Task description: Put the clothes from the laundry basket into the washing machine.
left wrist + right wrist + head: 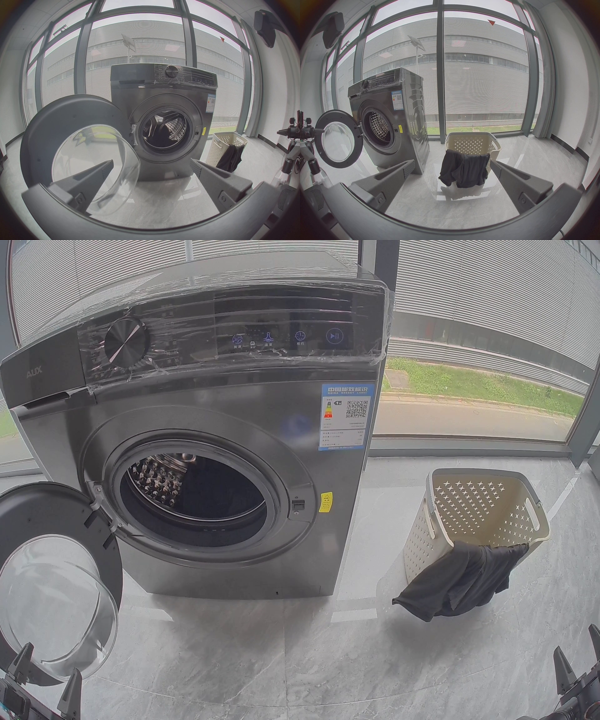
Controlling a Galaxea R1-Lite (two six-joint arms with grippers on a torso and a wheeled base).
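Washing machine (206,396): stands far left, drum open, door (56,590) swung wide toward the near left. Laundry basket (425,546): sits to its right, well apart from both arms. 1 dark garment (462,580): hangs over the basket's near rim, mostly outside. Left gripper (49,665) and right gripper (575,646): near edge, fingers apart, holding nothing. Likely trouble: tipping the probably light basket with a snagged pull, dropping loose cloth on the floor, or clipping the open door just beside the left gripper.
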